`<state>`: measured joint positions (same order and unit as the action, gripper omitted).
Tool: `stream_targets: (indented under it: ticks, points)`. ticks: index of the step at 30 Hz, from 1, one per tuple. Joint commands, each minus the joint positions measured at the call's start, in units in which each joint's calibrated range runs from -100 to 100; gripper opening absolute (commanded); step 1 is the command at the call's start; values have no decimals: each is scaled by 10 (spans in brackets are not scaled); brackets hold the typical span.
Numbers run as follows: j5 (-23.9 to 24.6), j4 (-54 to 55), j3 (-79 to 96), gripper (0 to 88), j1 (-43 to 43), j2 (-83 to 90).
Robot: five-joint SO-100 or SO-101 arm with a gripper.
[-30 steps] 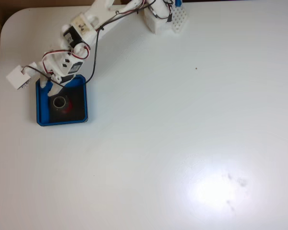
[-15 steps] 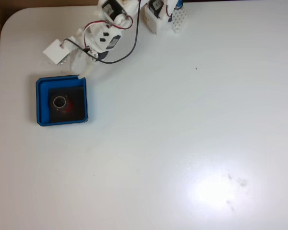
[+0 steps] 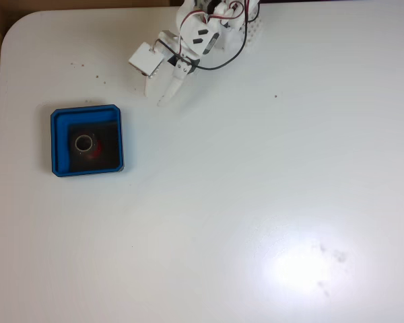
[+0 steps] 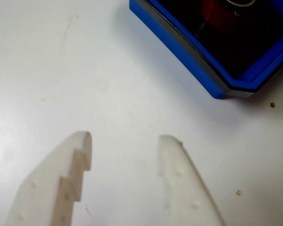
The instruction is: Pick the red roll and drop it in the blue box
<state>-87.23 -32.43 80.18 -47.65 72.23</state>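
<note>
Red roll inside the blue box — on its black floor. Pincer spread and empty, up and right of that box, over bare white surface.

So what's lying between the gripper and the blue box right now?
Only bare white table, apart from a few small dark specks. The fixed view shows the open gripper apart from the blue box, where the red roll already lies.

A white desk with a rounded corner. The blue box lies flat on it, near its left edge.
</note>
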Motion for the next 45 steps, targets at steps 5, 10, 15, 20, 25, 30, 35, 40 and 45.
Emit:
stream_targets:
  ticks: [5, 10, 15, 20, 25, 30, 35, 40, 45]
  points:
    - [-3, 12, 107, 130, 81, 151]
    - [-4, 12, 178, 130, 143, 240]
    - [-5, 8, 198, 130, 212, 267]
    - [-5, 7, 198, 138, 290, 267]
    - [-4, 7, 198, 138, 381, 267]
    - [-4, 7, 198, 138, 435, 267]
    - [-4, 7, 198, 137, 465, 267]
    - [-4, 7, 198, 130, 479, 267]
    - [-4, 7, 198, 126, 478, 267]
